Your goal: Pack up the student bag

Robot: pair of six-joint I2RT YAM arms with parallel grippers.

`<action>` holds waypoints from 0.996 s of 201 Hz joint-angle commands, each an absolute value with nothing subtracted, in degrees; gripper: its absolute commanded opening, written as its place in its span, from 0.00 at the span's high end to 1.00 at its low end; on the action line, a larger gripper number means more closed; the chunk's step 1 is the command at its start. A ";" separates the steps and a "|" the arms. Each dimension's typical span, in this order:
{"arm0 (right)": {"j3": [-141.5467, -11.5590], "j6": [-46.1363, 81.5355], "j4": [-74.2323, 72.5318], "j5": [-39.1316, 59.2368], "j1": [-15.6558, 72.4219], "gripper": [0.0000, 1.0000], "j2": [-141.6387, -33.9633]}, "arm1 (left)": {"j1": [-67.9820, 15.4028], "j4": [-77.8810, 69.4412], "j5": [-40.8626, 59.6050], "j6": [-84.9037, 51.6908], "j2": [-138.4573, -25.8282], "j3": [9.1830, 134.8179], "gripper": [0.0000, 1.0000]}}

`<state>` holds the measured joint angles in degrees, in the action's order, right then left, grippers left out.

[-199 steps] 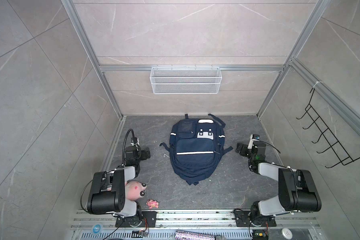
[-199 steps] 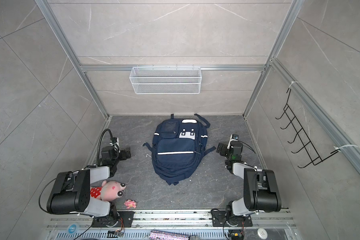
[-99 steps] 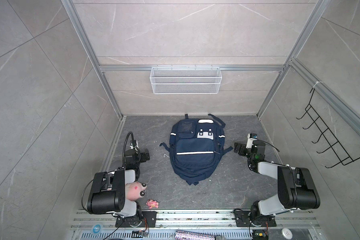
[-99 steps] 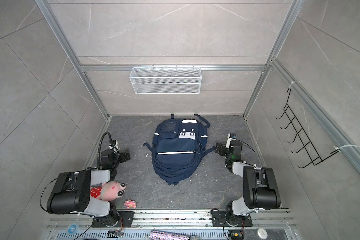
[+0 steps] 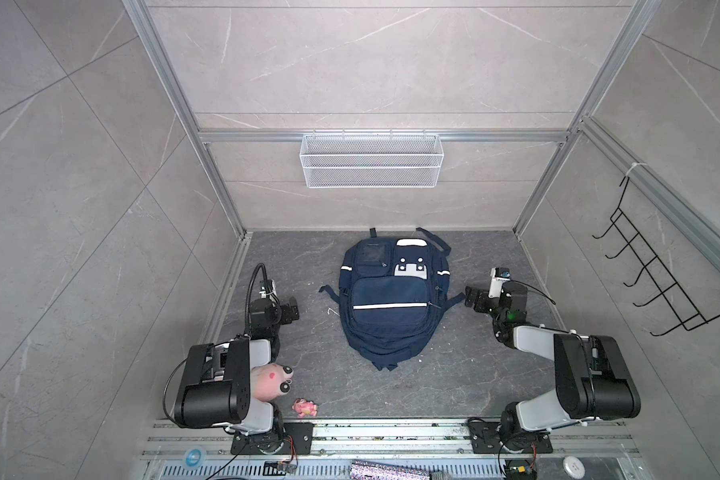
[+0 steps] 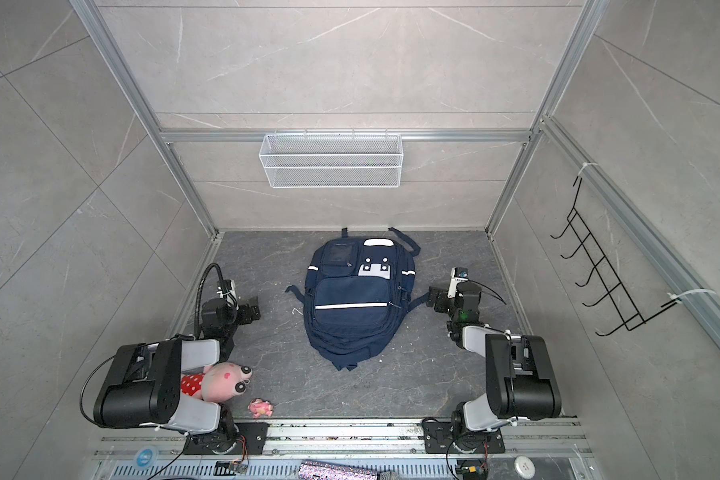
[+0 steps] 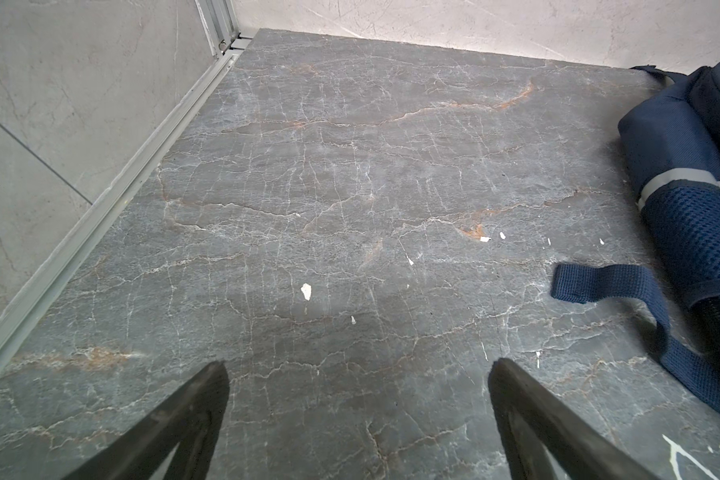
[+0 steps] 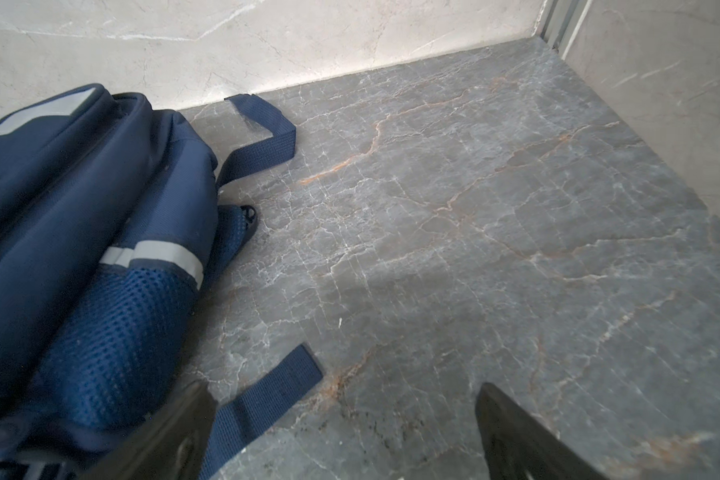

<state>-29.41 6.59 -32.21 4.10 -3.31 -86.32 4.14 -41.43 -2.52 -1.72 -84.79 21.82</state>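
Note:
The student bag (image 5: 387,307) (image 6: 350,307), navy with white reflective stripes, lies flat on the dark stone floor in the middle, front pockets up. My left gripper (image 5: 292,311) (image 6: 253,311) hovers low to its left, open and empty (image 7: 356,370), with the bag's side (image 7: 691,158) and a loose strap (image 7: 599,282) off to one side. My right gripper (image 5: 472,299) (image 6: 435,300) is close to the bag's right edge, open and empty (image 8: 346,390). One finger (image 8: 175,432) stands beside a strap end (image 8: 267,399) by the mesh side pocket (image 8: 113,340).
A pink plush toy (image 5: 271,380) (image 6: 221,380) lies partly under the left arm, with a small pink figure (image 5: 304,407) beside it. A white wire basket (image 5: 371,160) hangs on the back wall. A black hook rack (image 5: 657,282) is on the right wall.
The right gripper has edged a little toward the bag's right side. The left arm has barely shifted. Both grippers stay open.

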 commanded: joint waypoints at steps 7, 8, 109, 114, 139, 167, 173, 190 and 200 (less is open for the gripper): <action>-27.40 5.41 -36.41 2.80 -2.51 0.00 -84.55 | 4.39 -44.80 -2.83 -1.93 -85.27 22.35 0.00; -27.32 5.34 -36.49 2.72 -2.44 0.00 -84.55 | 4.39 -44.81 -2.82 -1.93 -85.26 22.34 0.00; -22.15 1.81 -47.45 -1.85 2.13 0.00 -86.29 | 4.37 -45.09 -2.83 -1.88 -85.34 22.27 0.00; -22.15 1.84 -47.30 -1.85 2.20 0.00 -86.22 | 4.39 -45.09 -2.82 -1.87 -85.34 22.27 0.00; -21.97 1.89 -47.20 -1.85 2.21 0.00 -85.93 | 4.38 -45.09 -2.86 -1.86 -85.33 22.24 0.00; -21.88 1.89 -47.37 -1.76 2.20 0.00 -85.91 | 4.39 -45.18 -2.81 -1.97 -85.34 22.20 0.00; -21.88 1.92 -47.38 -1.77 2.22 0.00 -85.87 | 4.39 -45.18 -2.82 -1.93 -85.34 22.23 0.00; -21.89 1.88 -47.43 -1.76 2.19 0.00 -85.94 | 4.38 -45.18 -2.86 -1.94 -85.35 22.20 0.00; -21.84 1.97 -47.50 -1.77 2.20 0.00 -85.82 | 4.33 -45.17 -2.81 -1.94 -85.43 22.27 0.00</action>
